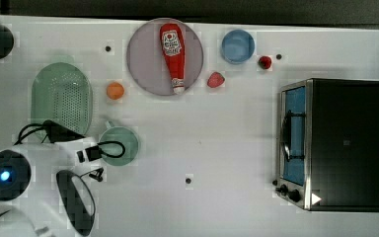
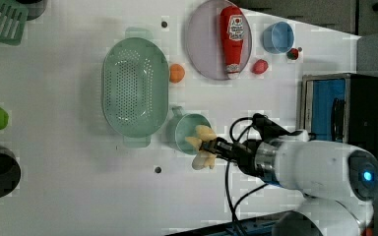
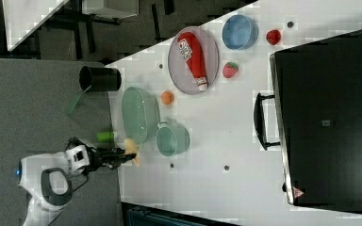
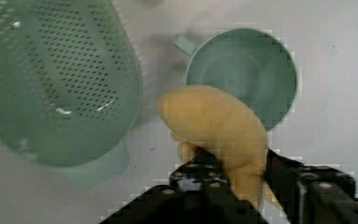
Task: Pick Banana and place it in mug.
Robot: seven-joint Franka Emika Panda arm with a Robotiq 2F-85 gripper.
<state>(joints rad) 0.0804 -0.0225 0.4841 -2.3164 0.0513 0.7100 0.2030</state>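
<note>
Gripper (image 2: 210,148) is clenching the banana (image 4: 219,126) between its two black fingers (image 4: 286,175), and the fruit is riding above the table (image 1: 237,143) rather than lying on it. In the wrist view the banana's rounded end is sticking out past the fingertips and overlapping the near rim of the mug (image 4: 242,74); the mug's inside is showing bare. In the left view the banana (image 2: 203,146) is sitting at the gripper's tip, right at the mug's (image 2: 187,132) edge, partly over its rim. In the right view the gripper (image 3: 125,155) is holding the banana (image 3: 132,149) just short of the mug (image 3: 172,139), with the green colander (image 3: 139,114) close beside the hand. The colander (image 4: 56,79) is standing next to the mug, on the side of its stub handle. Well beyond the hand, past the mug, an orange ball (image 2: 176,73) is lying near a plate (image 2: 203,49) carrying a ketchup bottle (image 2: 232,39). A blue bowl (image 2: 277,37) is sitting further off. Top view is showing the white arm (image 1: 54,148) hanging left of the mug (image 1: 121,143).
</note>
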